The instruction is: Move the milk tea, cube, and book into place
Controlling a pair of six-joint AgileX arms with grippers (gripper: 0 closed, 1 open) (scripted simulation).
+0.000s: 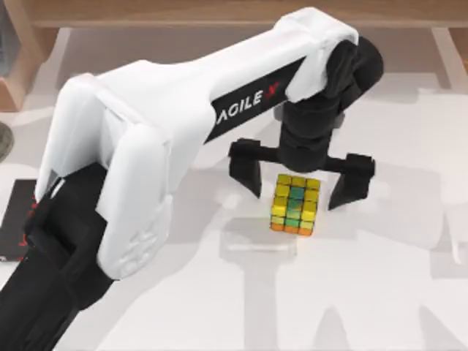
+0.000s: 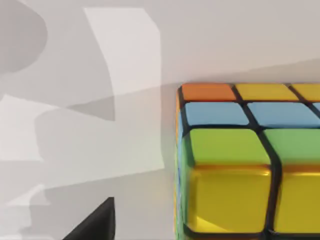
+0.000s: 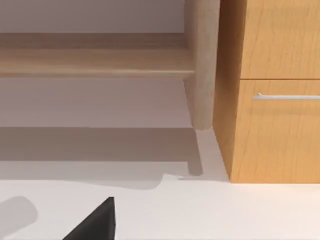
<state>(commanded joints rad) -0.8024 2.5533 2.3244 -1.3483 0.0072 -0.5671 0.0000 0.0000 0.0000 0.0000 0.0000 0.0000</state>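
The cube (image 1: 295, 205) stands on the white table right of centre, mostly yellow with a green middle column and an orange side. My left gripper (image 1: 294, 196) hangs open over it, one black finger (image 1: 247, 167) on each side, apart from it. In the left wrist view the cube (image 2: 250, 165) looms close, showing orange, blue, green and yellow squares. The milk tea is out of view. A dark part of my right gripper (image 3: 95, 225) sits low over the table, facing wooden furniture.
A black book with red lettering (image 1: 14, 219) lies at the table's left edge, partly under my left arm. A wooden frame (image 1: 22, 58) stands at the back left. A wooden cabinet with a drawer handle (image 3: 280, 97) and a round leg (image 3: 202, 65) stand ahead of the right wrist.
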